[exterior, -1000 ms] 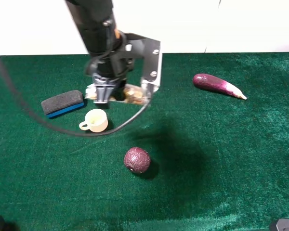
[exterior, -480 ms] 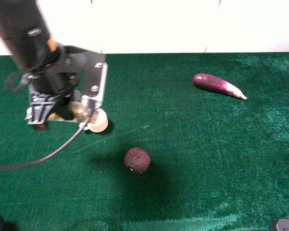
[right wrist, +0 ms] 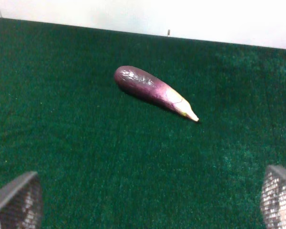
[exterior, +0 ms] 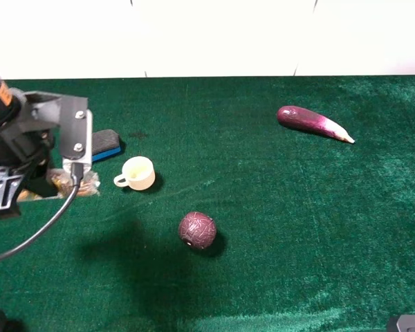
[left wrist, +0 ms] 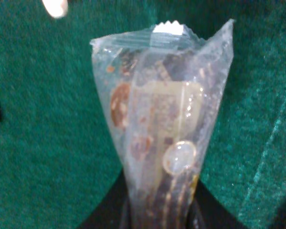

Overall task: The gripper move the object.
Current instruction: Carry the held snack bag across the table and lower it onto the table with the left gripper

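Observation:
My left gripper [exterior: 7, 197] is at the far left of the table, black with a silver-white bracket and a trailing cable. It is shut on the clear plastic packet [exterior: 72, 182], whose tan and yellow contents stick out to its right. In the left wrist view the packet [left wrist: 162, 124] stands up from between the jaws, crimped end away from the camera, above the green cloth. My right gripper [right wrist: 143, 210] is open and empty, its two fingers wide apart over bare cloth, short of the purple eggplant [right wrist: 150, 90].
A small cream cup [exterior: 137, 173] stands just right of the packet. A grey-and-blue eraser block [exterior: 105, 145] lies behind it, partly hidden by the bracket. A dark red ball [exterior: 196, 229] sits near the middle. The eggplant [exterior: 312, 123] lies at the back right.
My left gripper has carried the packet from behind the cup leftward and toward the front, to the table's left edge. The eraser block shows again. Cup, ball and eggplant have not moved.

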`<control>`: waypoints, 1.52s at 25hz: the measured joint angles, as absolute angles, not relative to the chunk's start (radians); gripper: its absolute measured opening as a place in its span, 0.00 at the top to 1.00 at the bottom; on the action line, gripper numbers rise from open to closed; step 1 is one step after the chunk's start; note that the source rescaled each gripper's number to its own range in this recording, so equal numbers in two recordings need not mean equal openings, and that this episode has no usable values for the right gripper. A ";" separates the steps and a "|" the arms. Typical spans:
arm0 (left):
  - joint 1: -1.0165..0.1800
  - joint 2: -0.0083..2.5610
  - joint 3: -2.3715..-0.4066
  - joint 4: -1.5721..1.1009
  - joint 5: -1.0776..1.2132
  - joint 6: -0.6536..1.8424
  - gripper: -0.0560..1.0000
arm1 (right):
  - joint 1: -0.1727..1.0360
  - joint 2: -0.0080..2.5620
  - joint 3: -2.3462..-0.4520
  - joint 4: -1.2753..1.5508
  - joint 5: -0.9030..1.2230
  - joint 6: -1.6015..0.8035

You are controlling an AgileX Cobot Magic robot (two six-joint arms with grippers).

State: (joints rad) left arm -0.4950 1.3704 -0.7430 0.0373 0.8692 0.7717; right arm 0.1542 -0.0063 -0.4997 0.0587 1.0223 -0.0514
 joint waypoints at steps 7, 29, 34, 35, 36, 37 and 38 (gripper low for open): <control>-0.438 1.366 -0.625 0.053 0.728 0.704 0.95 | 0.154 -0.006 -0.500 0.059 1.022 -0.051; -0.433 1.365 -0.354 0.185 0.359 0.653 0.95 | 0.154 -0.006 -0.500 0.059 1.022 -0.051; -0.433 1.366 -0.344 0.186 0.330 0.652 0.95 | 0.154 -0.006 -0.500 0.059 1.022 -0.051; -0.433 1.366 -0.344 0.186 0.330 0.652 0.95 | 0.154 -0.006 -0.500 0.059 1.022 -0.051; -0.433 1.366 -0.344 0.186 0.330 0.652 0.95 | 0.154 -0.006 -0.500 0.059 1.022 -0.051; -0.433 1.366 -0.344 0.186 0.330 0.652 0.95 | 0.154 -0.006 -0.500 0.059 1.022 -0.051; -0.433 1.366 -0.344 0.186 0.330 0.652 0.95 | 0.154 -0.006 -0.500 0.059 1.022 -0.051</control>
